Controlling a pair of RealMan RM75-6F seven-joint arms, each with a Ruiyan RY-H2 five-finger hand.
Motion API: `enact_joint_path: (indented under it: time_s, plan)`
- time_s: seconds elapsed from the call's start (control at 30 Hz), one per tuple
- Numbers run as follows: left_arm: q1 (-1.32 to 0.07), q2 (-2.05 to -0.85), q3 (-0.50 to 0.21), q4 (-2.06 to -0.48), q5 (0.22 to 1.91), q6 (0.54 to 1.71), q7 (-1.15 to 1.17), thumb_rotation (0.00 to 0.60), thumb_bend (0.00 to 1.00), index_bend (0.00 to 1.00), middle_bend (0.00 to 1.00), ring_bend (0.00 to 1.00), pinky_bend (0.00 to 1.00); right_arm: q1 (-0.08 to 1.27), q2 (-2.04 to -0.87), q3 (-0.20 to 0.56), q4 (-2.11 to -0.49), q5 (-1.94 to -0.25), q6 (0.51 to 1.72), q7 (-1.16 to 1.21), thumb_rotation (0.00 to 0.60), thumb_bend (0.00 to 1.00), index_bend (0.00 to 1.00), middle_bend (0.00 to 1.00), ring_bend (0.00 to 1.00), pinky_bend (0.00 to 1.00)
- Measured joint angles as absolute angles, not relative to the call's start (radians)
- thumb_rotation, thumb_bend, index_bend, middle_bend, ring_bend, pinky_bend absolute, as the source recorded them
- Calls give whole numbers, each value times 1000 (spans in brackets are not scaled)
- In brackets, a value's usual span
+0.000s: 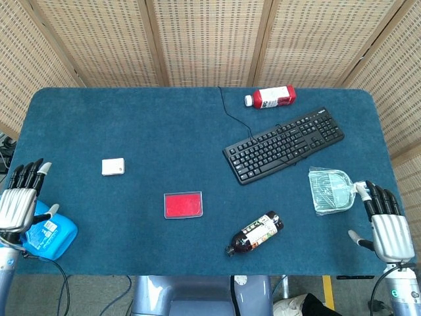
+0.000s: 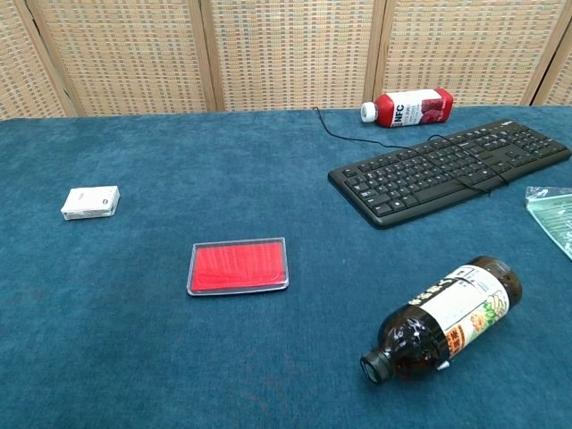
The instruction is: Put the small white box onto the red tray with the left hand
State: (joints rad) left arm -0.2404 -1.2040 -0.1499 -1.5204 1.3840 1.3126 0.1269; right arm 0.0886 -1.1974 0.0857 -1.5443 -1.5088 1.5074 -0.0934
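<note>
The small white box (image 1: 112, 166) (image 2: 90, 202) lies flat on the blue table, left of centre. The red tray (image 1: 183, 205) (image 2: 238, 265) sits nearer the front, to the right of the box. My left hand (image 1: 20, 201) hovers at the table's left front corner with fingers spread and nothing in it, well left of the box. My right hand (image 1: 388, 226) is at the right front corner, fingers extended and empty. Neither hand shows in the chest view.
A blue pouch (image 1: 47, 236) lies under my left hand. A dark bottle (image 1: 256, 232) lies on its side right of the tray. A black keyboard (image 1: 284, 144), a red bottle (image 1: 271, 97) and a clear plastic bag (image 1: 331, 190) occupy the right half.
</note>
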Motion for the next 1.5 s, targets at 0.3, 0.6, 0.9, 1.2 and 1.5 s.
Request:
enact_joint_path:
  time_s: [0.3,0.6,0.9,1.2,1.5]
  plan:
    - [-421,-1211,-242,-1472,1203,1040,180,600,268,220,0,0,0,105,-1199,100,-1531,-1475,1471,-76,600,0,81,0,0,58]
    - [-599,-1303,-277,-1288,987,820,322,600,271,230,0,0,0,124,-1203,113,-1499,-1444,1430,-45,600,0,81,0,0,58]
    - [-736,-1464,-254,-1062,808,655,429,600,273,230,0,0,0,137,-1207,119,-1484,-1415,1396,-39,600,0,81,0,0,58]
    - [-784,-1546,-209,-1003,782,639,450,600,276,250,0,0,0,141,-1207,121,-1477,-1400,1385,-26,600,0,81,0,0,58]
    - [-794,-1575,-182,-989,766,652,461,600,293,356,0,0,0,140,-1198,117,-1484,-1406,1387,-9,600,0,82,0,0,58]
